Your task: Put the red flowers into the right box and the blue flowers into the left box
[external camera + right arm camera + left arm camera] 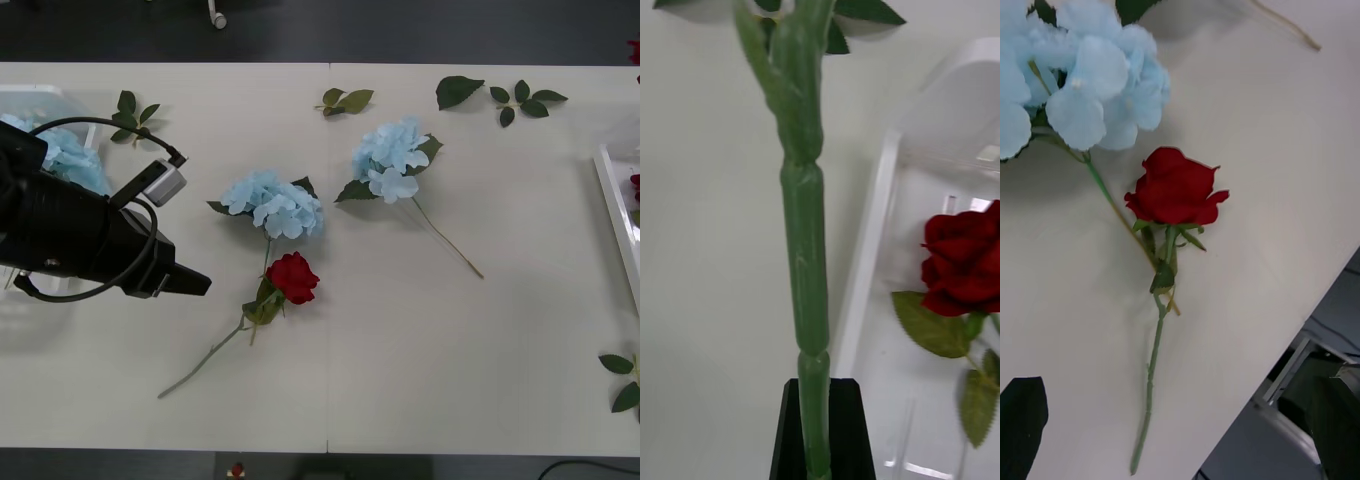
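One red flower (293,277) lies mid-table, its stem crossing the stem of a blue flower (275,203); a second blue flower (392,160) lies further right. A third blue flower (70,160) rests in the left box (50,97). My left gripper (192,283) hovers open just left of the red flower (1176,187), with one black finger (1022,424) at the corner. My right gripper (816,394) is shut on a thick green stem (805,247) beside the right box (865,285), which holds a red rose (962,262). The right box (612,215) sits at the table's right edge.
Loose green leaf sprigs lie along the back of the table (345,100), (460,90), (525,100), beside the left box (135,112) and at the front right (625,380). The table's front edge (1247,375) runs close to the rose's stem end.
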